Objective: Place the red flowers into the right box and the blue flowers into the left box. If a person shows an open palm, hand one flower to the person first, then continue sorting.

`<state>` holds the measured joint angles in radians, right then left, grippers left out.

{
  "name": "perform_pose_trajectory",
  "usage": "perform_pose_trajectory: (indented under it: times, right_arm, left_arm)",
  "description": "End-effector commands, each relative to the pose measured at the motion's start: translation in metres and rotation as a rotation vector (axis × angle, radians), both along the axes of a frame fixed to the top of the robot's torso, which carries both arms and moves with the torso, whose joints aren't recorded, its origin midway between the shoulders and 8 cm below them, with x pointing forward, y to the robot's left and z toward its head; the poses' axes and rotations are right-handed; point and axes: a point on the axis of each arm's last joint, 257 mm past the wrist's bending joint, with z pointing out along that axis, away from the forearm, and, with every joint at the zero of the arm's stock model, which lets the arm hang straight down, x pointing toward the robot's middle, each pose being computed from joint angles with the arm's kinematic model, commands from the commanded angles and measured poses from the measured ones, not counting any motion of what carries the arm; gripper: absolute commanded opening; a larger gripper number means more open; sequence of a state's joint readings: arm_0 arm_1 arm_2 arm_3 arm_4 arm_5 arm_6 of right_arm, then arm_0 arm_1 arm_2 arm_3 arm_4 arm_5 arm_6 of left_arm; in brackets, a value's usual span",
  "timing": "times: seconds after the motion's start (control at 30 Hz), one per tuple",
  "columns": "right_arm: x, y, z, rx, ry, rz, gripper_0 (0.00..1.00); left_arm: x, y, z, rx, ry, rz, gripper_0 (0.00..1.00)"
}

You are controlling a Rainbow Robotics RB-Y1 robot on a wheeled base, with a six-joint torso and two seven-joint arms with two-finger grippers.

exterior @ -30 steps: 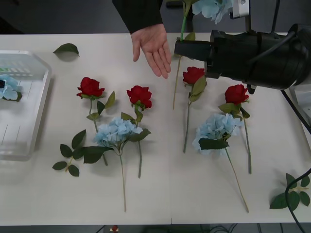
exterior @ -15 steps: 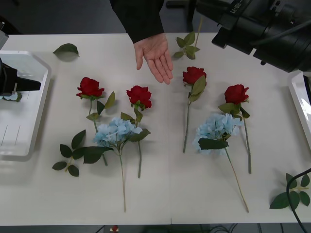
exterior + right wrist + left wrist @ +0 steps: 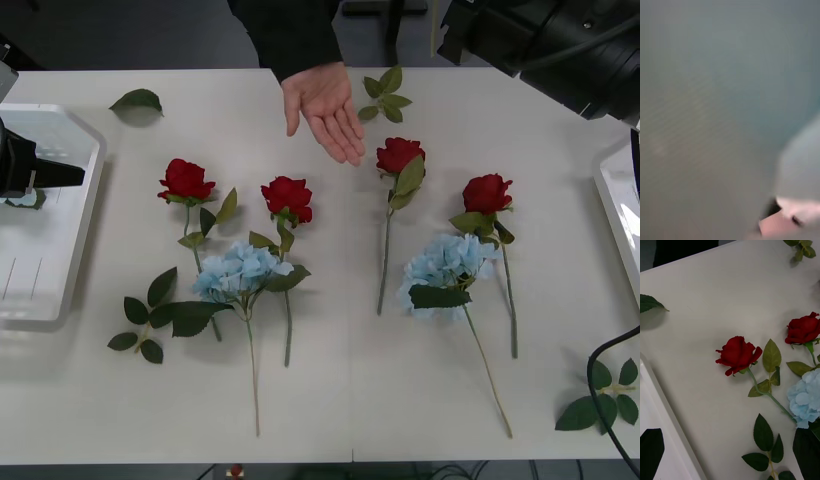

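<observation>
- Four red roses lie on the white table [image 3: 330,400]: one at the left [image 3: 186,180], a second beside it [image 3: 287,196], a third at centre right [image 3: 398,155] and a fourth farther right [image 3: 486,192], all with stems pointing toward the robot.
- Two blue hydrangea heads rest below the blooms, one [image 3: 238,272] between the two left roses' stems, the other [image 3: 448,265] just beside the fourth rose's stem.
- A person's hand [image 3: 323,108], in a dark sleeve, reaches over the far edge of the table, palm open and turned up, near the third rose.
- At the table's left edge sits the left box [image 3: 60,290], a white tray; the left gripper [image 3: 35,172] hangs over it, and whether its claw is apart or together cannot be told.
- At the far right edge, part of the right box [image 3: 612,205] shows.
- The right arm [image 3: 545,45] is raised over the table's far right corner; its claw's state cannot be told.
- Loose leaf sprigs lie at the far left [image 3: 137,99], beside the hand [image 3: 385,92], at the near left [image 3: 150,318] and at the near right [image 3: 603,400].
</observation>
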<state>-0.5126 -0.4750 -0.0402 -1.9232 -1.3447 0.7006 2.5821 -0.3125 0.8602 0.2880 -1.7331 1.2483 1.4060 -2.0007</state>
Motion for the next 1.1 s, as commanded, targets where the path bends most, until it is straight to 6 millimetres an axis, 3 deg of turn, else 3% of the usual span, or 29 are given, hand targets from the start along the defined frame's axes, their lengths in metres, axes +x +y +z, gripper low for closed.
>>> perform_pose_trajectory:
  times: [0.03, 0.67, 0.73, 0.77, 0.8, 0.97, 1.1]
  right_arm:
    - [-0.0065, 0.0077, 0.0186, -0.027, -0.070, 0.007, 0.00]
    - [-0.0028, 0.0067, 0.0139, -0.020, -0.057, 0.005, 0.02]
    - [-0.0028, 0.0067, 0.0139, -0.019, -0.056, 0.005, 0.28]
    - [-0.0025, 0.0061, 0.0131, -0.019, -0.054, 0.004, 0.49]
    - [-0.0027, 0.0063, 0.0132, -0.017, -0.052, 0.005, 0.62]
    - [-0.0034, 0.0075, 0.0094, -0.020, -0.038, 0.019, 0.94]
    - [-0.0071, 0.0089, 0.0092, -0.005, -0.022, 0.042, 1.00]
  left_arm:
    - [0.0012, 0.0004, 0.0105, 0.022, -0.037, -0.011, 1.00]
    - [0.0020, 0.0035, 0.0093, 0.034, -0.038, -0.004, 1.00]
    - [0.0020, 0.0035, 0.0093, 0.034, -0.038, -0.004, 1.00]
    - [0.0021, 0.0039, 0.0091, 0.035, -0.038, -0.003, 1.00]
    - [0.0021, 0.0039, 0.0091, 0.035, -0.038, -0.003, 1.00]
    - [0.0022, 0.0043, 0.0097, 0.034, -0.039, -0.002, 1.00]
    - [0.0022, 0.0043, 0.0103, 0.033, -0.040, -0.002, 1.00]
